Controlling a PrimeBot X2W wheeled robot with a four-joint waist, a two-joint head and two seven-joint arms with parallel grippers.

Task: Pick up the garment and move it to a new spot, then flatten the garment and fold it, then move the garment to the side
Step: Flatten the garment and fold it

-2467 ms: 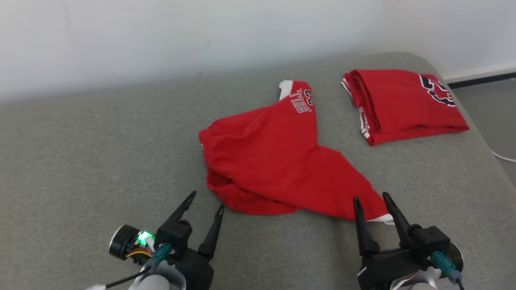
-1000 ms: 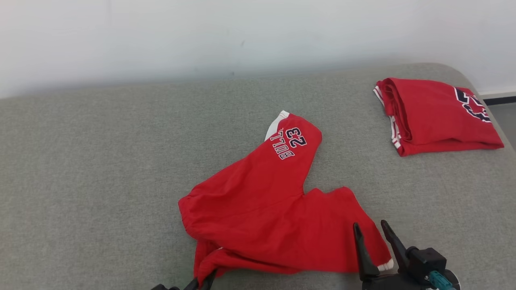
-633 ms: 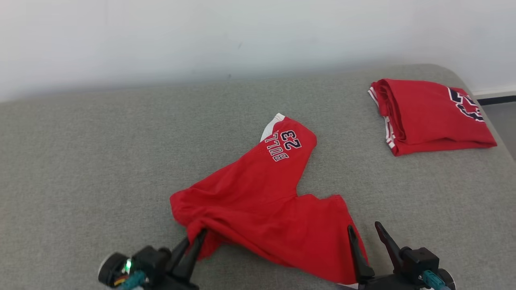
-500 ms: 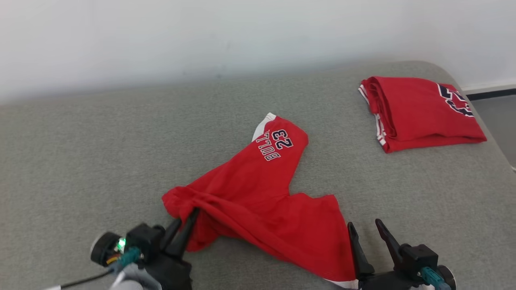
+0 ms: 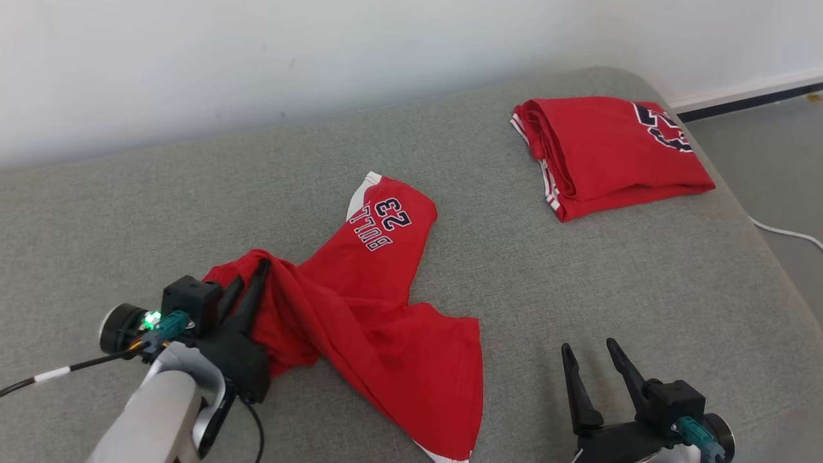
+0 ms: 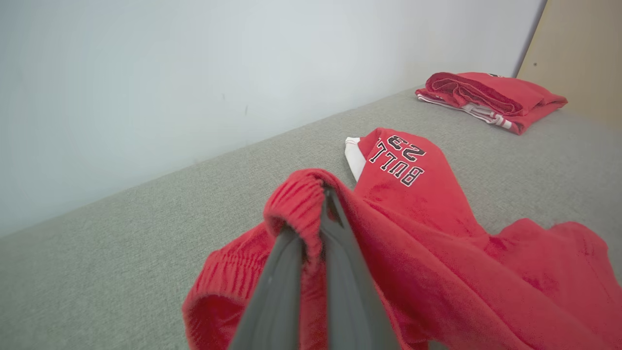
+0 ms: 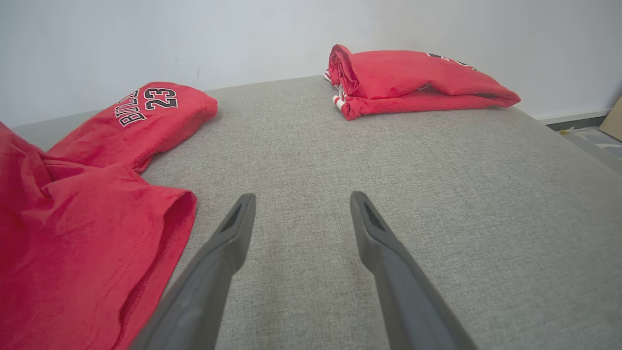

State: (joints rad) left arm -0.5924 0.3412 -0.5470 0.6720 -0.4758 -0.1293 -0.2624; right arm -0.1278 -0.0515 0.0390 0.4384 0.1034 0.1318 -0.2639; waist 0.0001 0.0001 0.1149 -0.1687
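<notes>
Red jersey cloth, soft and limp: the shorts (image 5: 379, 308) will, I judge, weigh next to nothing, drape wherever they are not supported, and neither slip nor break. Any single pinch only gathers them into a bunch, so one grip is enough for dragging, but flattening will likely need two grips spread along an edge. The elastic waistband (image 6: 296, 194) is the thickest, firmest part and the best place to hold; the hems of the legs are the next best.

The left hand (image 5: 251, 273) is closed tight on that waistband, with a ridge of ribbed cloth pinched between its fingers and humped over their tips in the left wrist view. From there the shorts trail away to the robot's right across the grey cushioned surface (image 5: 578, 270). The corner in the grip is raised and puckered, and the rest lies on the cushion. The printed leg (image 5: 386, 222) points toward the wall, and the plain leg (image 5: 443, 386) runs down to the near edge of the head view.

The right hand (image 5: 588, 345) stands with its fingers spread wide and nothing between them. It hovers just beside the plain leg's hem, which lies apart from it on the left of the right wrist view, close enough to reach with a short sideways move.

A folded red garment (image 5: 611, 148) sits well apart at the far right corner.
</notes>
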